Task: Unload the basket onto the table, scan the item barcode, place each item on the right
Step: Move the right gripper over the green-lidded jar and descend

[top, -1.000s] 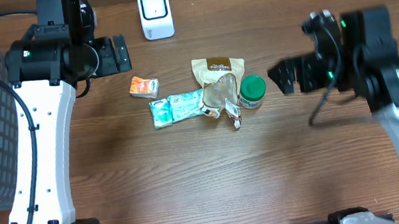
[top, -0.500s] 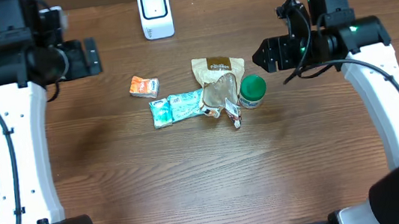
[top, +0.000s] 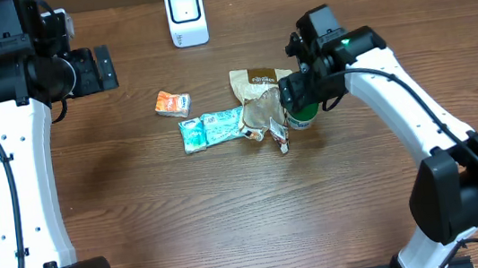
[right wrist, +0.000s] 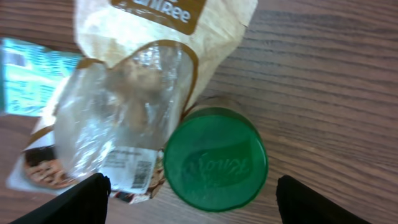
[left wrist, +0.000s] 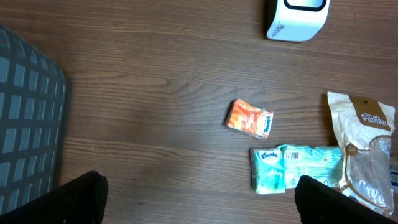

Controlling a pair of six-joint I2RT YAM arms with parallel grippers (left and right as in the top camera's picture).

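While the right tool (right wrist: 202, 198) is hovering open and empty over the green-lidded jar (right wrist: 215, 158), just right of centre on the surface (top: 318, 197), scanning is waiting, with grasping and carrying to the scanner (top: 185, 16), top centre, remaining.

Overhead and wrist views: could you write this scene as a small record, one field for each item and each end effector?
scanner: white, at the far side
orange packet: apart, left of the other items
tissue pack: teal, flat, next to the pouch
brown pouch: flat, beside the jar
green-lidded jar: upright, lid on
basket: grey, at the left edge
left end effector: open, holding nothing
right end effector: open, above the jar lid, one finger on each side
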